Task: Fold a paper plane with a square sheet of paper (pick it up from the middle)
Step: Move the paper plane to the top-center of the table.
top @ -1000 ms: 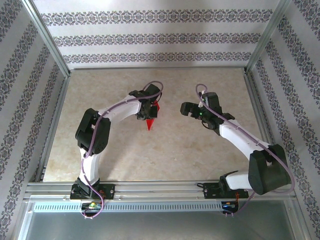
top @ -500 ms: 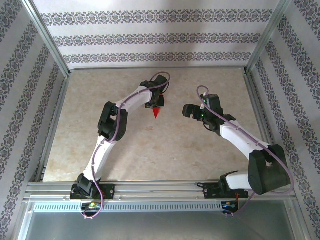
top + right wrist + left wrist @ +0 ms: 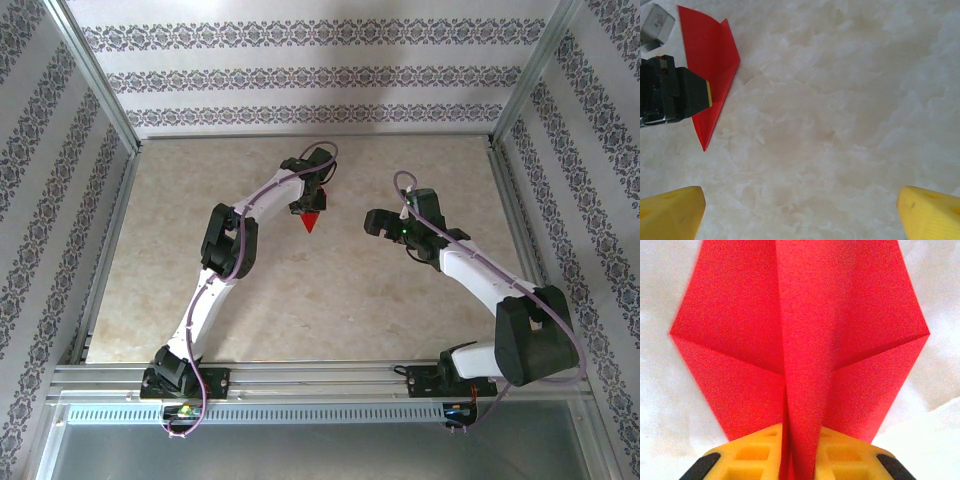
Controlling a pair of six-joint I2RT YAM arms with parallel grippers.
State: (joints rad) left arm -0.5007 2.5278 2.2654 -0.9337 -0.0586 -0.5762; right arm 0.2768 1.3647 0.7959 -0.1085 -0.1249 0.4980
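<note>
The right gripper (image 3: 800, 210) hangs with its yellow fingers spread wide above the pale marbled tabletop (image 3: 840, 125). Beyond it, well apart, lies the bright red folded paper plane (image 3: 800, 340). The left gripper (image 3: 800, 442) pinches its raised centre ridge, jaws narrow.

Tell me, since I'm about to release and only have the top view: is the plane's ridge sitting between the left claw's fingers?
Observer: Yes. In the left wrist view the plane's ridge rises between the left claw's yellow fingers; how firmly they pinch, I cannot tell.
Operator: Are the wings even?
Observer: The wings spread about equally to both sides of the ridge.
Operator: Is the right claw free?
Observer: The right claw stands wide open over the table, holding nothing.
</note>
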